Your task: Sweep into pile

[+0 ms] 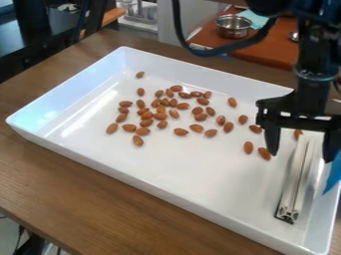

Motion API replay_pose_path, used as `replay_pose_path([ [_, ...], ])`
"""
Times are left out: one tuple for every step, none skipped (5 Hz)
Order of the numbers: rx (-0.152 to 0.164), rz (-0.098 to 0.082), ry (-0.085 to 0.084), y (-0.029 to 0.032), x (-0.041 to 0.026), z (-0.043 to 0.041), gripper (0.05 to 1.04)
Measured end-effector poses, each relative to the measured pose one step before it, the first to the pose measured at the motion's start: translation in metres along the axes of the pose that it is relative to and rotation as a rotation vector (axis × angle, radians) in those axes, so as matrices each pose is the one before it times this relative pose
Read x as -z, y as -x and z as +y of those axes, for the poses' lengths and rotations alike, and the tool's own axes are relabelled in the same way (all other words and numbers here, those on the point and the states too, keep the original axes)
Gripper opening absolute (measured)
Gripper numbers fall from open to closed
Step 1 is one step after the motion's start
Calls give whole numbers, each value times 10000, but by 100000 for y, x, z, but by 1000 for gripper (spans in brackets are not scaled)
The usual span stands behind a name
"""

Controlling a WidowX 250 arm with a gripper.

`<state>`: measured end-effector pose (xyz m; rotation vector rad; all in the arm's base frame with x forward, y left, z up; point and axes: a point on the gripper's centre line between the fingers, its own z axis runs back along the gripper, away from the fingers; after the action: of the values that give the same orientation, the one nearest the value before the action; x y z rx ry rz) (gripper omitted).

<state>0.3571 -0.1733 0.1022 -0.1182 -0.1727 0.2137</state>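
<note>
1. Looking from my distant place, I see my black arm [314,84] come down from the top edge of the view, on the right side, and a dark cable [232,50] hangs from it in a loop.
2. My gripper [301,157] points downward at the right end of the white tray [180,169]. Its two fingers are spread wide apart, and it has hold of nothing that I can see.
3. A long, slim, white-and-metal tool [293,184] lies in the tray along the right short edge. Its far end appears between my two fingers, but I cannot tell if they touch it.
4. The almonds [146,123] are on the floor of the tray. Most of them make a loose, spread group in the middle and toward the far left corner; some others lie more to the right, and two of these appear just beside my left-hand finger.
5. Something blue [331,174] shows by the right edge of the view, and I cannot say what it is.
6. The tray rests on a brown wooden table [53,189].
7. Behind this table, I see an orange-brown surface [210,39] which carries a metal bowl [233,26] and, beside it, a teal cloth [256,19].
</note>
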Motion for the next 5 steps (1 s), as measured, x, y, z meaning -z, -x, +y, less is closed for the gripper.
replay_pose_path([
  [44, 24, -120, 338, 661, 434, 691],
  [145, 44, -18, 250, 303, 168, 394],
  [86, 45, 12, -55, -114, 572, 337],
  [96, 83, -61, -501, 44, 995, 337],
  [47, 155, -230, -920, -109, 2287, 337],
])
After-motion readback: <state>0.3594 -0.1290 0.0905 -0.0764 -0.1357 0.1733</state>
